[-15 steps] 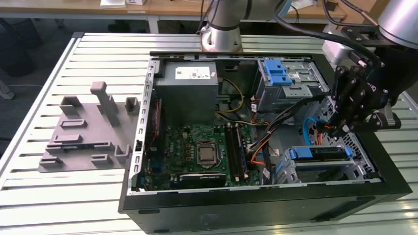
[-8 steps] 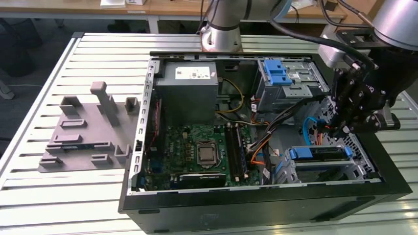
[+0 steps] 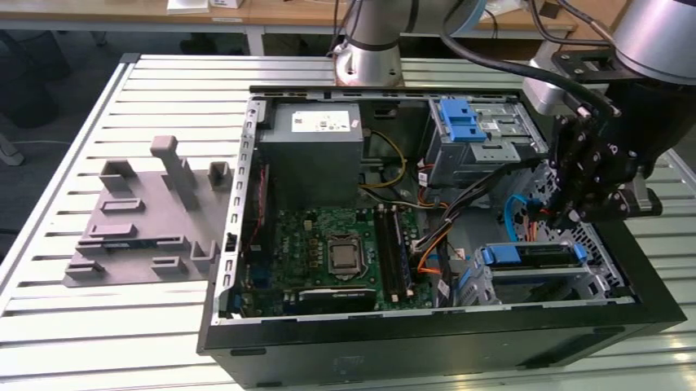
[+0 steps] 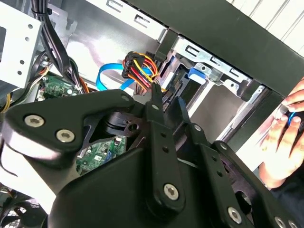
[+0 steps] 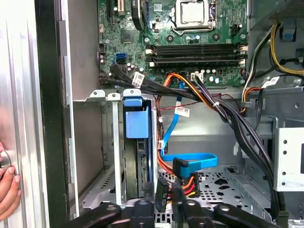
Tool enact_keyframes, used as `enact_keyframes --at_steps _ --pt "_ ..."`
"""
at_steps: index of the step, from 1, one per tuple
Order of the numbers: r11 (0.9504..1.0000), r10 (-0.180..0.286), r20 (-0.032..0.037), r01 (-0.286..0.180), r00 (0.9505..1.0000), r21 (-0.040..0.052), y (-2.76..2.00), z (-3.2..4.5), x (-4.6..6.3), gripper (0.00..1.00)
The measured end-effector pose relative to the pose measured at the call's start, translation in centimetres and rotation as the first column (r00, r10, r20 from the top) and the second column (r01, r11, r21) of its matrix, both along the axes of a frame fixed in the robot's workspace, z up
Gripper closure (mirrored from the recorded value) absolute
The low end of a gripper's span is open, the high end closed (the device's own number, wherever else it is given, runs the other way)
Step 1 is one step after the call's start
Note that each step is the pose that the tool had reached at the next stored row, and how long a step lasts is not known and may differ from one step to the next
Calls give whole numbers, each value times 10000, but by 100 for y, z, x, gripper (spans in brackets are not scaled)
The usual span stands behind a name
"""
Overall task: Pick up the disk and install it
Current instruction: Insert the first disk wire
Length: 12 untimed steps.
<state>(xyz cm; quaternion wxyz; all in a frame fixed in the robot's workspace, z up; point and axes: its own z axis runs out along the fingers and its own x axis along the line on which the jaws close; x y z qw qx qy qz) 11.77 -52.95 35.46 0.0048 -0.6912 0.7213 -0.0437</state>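
- One slatted metal table (image 3: 65,326) carried everything; a grey moulded fixture (image 3: 142,220) lay toward the exterior view's left.
- One open black computer case (image 3: 435,346) lay on its side on the table, just beside the fixture.
- The robot arm (image 3: 653,32) reached in over the case from the exterior view's right.
- A grey power-supply box (image 3: 315,155) sat at the far end of the case, with the green motherboard (image 3: 326,252) in front of it.
- A grey drive cage (image 3: 478,134) with a blue latch stood beside the power supply.
- The disk (image 3: 530,255) stood on edge in a metal bay at the case's near corner, its blue end (image 5: 135,124) facing up in the first wrist view.
- The gripper (image 3: 566,218) hung just above that bay; it was partly open.
- A blue flat cable (image 5: 190,159) and a bundle of coloured wires (image 5: 187,183) lay beside the disk.
- A person's hand (image 4: 285,128) rested outside the case wall.
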Motion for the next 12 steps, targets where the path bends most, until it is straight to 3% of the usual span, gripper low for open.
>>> enact_keyframes --at_steps 4,8,12 --pt "10000 -66 -19 66 10000 -1 0 -7 25 84" --pt "10000 -70 -113 70 9999 29 -2 -12 66 84" --pt "9999 -98 -144 99 9998 62 -22 -52 68 84"
